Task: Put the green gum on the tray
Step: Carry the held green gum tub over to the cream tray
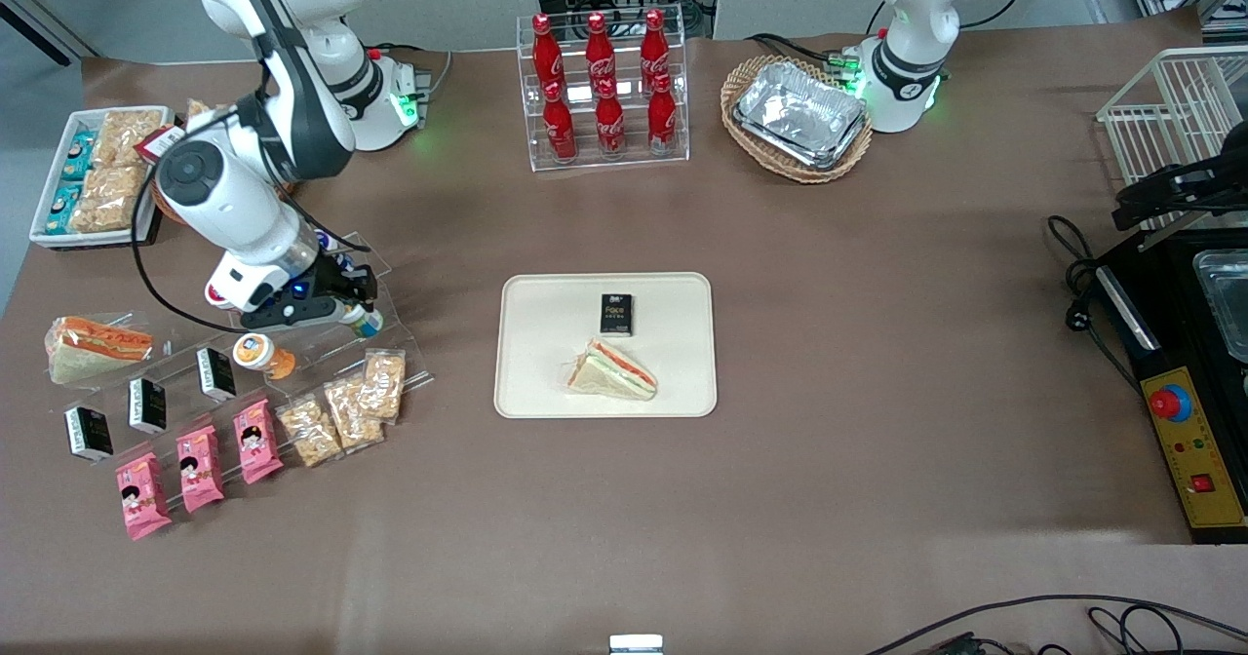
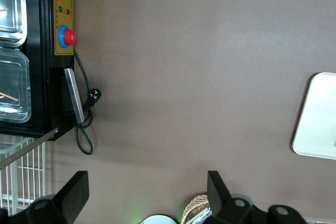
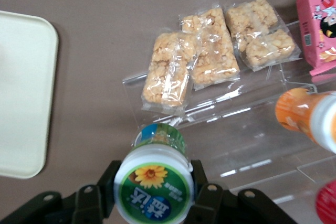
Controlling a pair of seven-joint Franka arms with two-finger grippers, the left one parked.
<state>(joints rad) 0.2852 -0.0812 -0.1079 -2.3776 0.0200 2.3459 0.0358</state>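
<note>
The green gum point(image 3: 154, 184) is a small canister with a white-rimmed green lid, a yellow flower on it and a teal-and-white body. My right gripper point(image 3: 154, 182) is shut on it, one black finger point(image 3: 109, 179) on each side of the lid. In the front view the gripper point(image 1: 353, 306) and the gum point(image 1: 368, 322) are at the upper step of a clear acrylic stand point(image 1: 390, 343), at its end nearest the tray. The cream tray point(image 1: 546, 343) lies at the table's middle, apart from the gripper; its edge shows in the right wrist view point(image 3: 23, 93) and the left wrist view point(image 2: 317, 119).
A sandwich point(image 1: 612, 370) and a black box point(image 1: 616, 313) lie on the tray. The stand holds an orange-lidded canister point(image 1: 261, 354), snack bars point(image 1: 341, 409), pink packets point(image 1: 200, 468) and black boxes point(image 1: 146, 404). Cola bottles point(image 1: 600, 90) and a wicker basket of foil trays point(image 1: 798, 117) stand farther from the camera.
</note>
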